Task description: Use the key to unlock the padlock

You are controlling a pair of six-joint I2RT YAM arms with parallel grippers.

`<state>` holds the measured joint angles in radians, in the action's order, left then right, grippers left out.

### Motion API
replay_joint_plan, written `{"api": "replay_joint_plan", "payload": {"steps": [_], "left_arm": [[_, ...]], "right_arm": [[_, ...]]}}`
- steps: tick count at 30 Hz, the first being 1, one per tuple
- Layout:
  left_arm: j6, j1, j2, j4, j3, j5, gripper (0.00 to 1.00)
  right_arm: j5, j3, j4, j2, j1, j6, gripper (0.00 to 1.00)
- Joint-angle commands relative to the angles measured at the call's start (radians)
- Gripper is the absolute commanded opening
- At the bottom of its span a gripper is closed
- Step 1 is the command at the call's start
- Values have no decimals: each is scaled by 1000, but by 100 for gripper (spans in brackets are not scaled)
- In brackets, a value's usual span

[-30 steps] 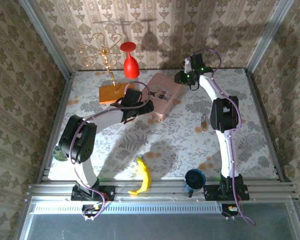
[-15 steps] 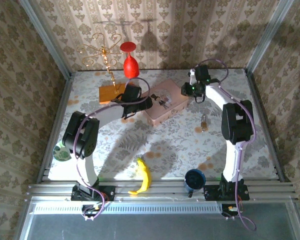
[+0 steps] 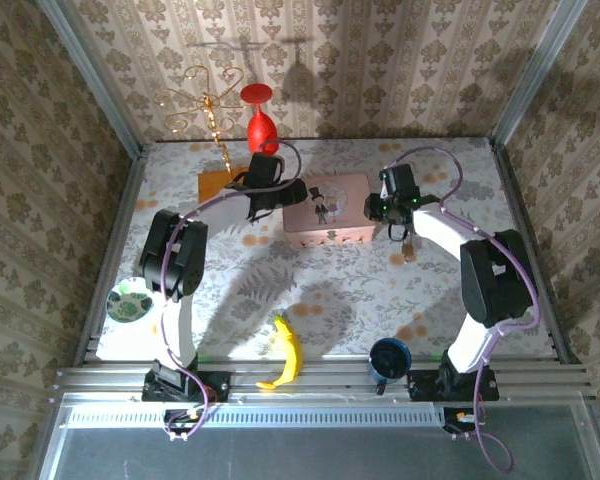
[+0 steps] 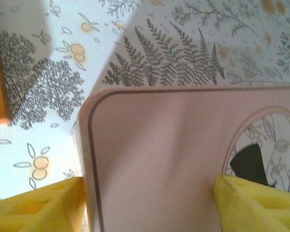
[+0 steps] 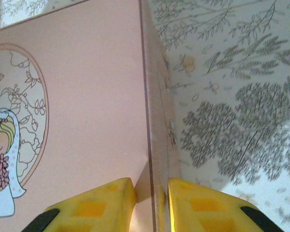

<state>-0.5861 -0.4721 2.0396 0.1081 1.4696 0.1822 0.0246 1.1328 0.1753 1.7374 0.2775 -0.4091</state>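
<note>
Your padlock lies on the patterned surface, just off the right end of the pink box and a little nearer to you; it sits close beside your right arm, apart from both sets of fingers. The box lies lengthwise, left to right, between your two arms. Your right fingers are at its right end; in the right wrist view they are drawn close together and pinch the box's edge, one yellow pad on the lid beside the bride drawing, the other against the side wall. Your left fingers are at the box's left end; in the left wrist view they are spread wide, one just outside the rounded corner, the other over the lid by the oval picture. Behind the left fingers an orange block carries a gold wire stand; a red glass stands by the back wall. A banana and a blue cup lie near your edge; a small dish sits at the far left.
</note>
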Motion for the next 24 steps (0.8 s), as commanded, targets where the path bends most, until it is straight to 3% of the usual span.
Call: {"api": "replay_joint_plan", "payload": {"steps": [1, 6, 13, 19, 24], "left_arm": [[22, -4, 44, 5, 54, 91, 70], [15, -2, 49, 36, 74, 89, 72], [-4, 9, -44, 7, -11, 45, 79], [29, 41, -224, 39, -72, -2, 100], [66, 43, -437, 50, -211, -95, 100]], "right_arm": [[-34, -93, 169, 7, 89, -80, 29], [-107, -134, 143, -35, 91, -119, 46], [-208, -31, 216, -45, 62, -69, 61], [-257, 1, 261, -177, 6, -25, 75], [-267, -110, 219, -381, -62, 3, 93]]}}
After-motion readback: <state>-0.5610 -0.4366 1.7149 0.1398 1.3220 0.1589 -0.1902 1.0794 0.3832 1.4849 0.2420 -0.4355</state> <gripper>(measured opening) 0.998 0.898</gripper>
